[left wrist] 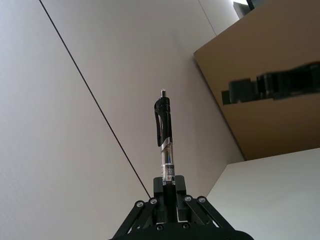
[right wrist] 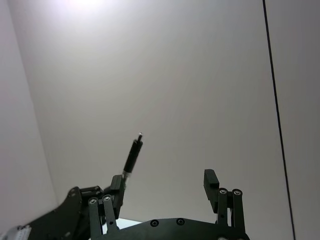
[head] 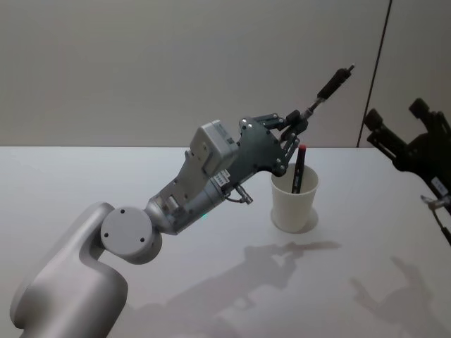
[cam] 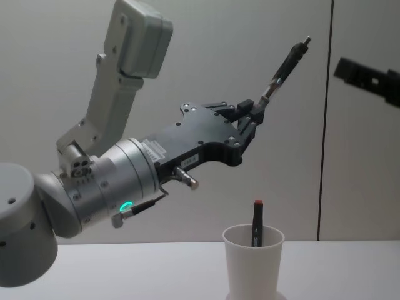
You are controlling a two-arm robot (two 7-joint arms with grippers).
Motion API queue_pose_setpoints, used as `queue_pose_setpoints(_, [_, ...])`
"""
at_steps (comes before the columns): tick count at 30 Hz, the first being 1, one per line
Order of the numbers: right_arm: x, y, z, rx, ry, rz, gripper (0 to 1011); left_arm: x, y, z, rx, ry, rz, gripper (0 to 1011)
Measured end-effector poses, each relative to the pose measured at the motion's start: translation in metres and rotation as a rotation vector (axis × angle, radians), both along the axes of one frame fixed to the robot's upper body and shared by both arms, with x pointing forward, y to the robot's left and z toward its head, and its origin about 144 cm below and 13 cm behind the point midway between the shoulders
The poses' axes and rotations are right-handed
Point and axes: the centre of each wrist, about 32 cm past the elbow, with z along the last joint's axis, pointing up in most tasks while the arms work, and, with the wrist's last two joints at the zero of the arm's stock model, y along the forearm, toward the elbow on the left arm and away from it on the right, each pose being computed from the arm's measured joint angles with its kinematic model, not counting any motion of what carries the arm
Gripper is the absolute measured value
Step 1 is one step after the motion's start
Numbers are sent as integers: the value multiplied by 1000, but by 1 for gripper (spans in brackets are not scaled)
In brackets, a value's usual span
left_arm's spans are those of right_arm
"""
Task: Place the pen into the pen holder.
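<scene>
My left gripper (head: 294, 125) is shut on the lower end of a black pen (head: 331, 86), which points up and away at a slant. It hangs above and a little left of the pen holder (head: 294, 204), a white paper cup standing on the table. The left wrist view shows the pen (left wrist: 164, 135) rising from the closed fingers (left wrist: 169, 187). In the chest view the held pen (cam: 284, 65) is well above the cup (cam: 253, 262). My right gripper (head: 398, 116) is raised at the right, open and holding nothing.
A second pen with a red top (head: 299, 169) stands inside the cup and leans on its rim. The white table (head: 366, 282) spreads around the cup. A plain wall is behind.
</scene>
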Motion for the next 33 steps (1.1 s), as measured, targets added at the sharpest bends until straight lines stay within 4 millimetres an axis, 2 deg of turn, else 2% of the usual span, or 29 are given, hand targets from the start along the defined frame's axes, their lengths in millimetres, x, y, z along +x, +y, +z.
queue_pose_setpoints(15, [8, 16, 18, 57, 24, 44, 1001, 0, 0, 0, 1, -1, -1, 137])
queue_pose_setpoints(33, [30, 38, 24, 94, 86, 104, 1001, 0, 0, 0, 1, -1, -1, 137])
